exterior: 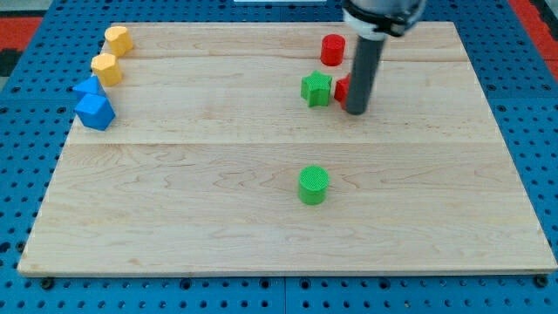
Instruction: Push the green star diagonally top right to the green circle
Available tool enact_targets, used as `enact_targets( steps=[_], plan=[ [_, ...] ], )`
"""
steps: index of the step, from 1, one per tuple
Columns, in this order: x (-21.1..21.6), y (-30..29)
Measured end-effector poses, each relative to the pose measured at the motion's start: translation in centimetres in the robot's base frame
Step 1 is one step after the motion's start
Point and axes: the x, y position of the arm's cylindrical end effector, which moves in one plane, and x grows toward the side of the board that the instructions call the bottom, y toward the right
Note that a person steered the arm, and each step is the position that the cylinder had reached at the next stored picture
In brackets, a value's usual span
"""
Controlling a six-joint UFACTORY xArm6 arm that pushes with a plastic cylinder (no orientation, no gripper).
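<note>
A pale wooden surface [261,227] is lying flat, made of long boards with fine grain lines running across, and it is sitting on a blue sheet full of little round holes [35,148]. A bit of red is showing at the view's top corners. The green star [316,89] is sitting in the upper middle of the wood. The green circle [313,185], a short round block with ridged lines on top, is standing well below the star, closer to the view's bottom. A dark straight rod is coming down from the view's top, and my tip [356,111] is resting on the wood just to the right of the star. There is no claw here, only this rod, so nothing is being held. A red block [342,87] is peeking out from behind the rod, between the rod and the star, and its shape is too hidden to tell. A red cylinder [332,50] is standing above the star, near the top edge. Far off at the view's left, two yellow blocks [118,40] [106,68] are sitting one under the other, and two chunky blue blocks [88,87] [95,112] are huddling together just below them.
</note>
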Motion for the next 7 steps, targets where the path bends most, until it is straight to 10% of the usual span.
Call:
enact_targets(
  steps=[3,7],
  plan=[
    [-7.7,-6.9],
    [2.0,-2.4]
  ],
)
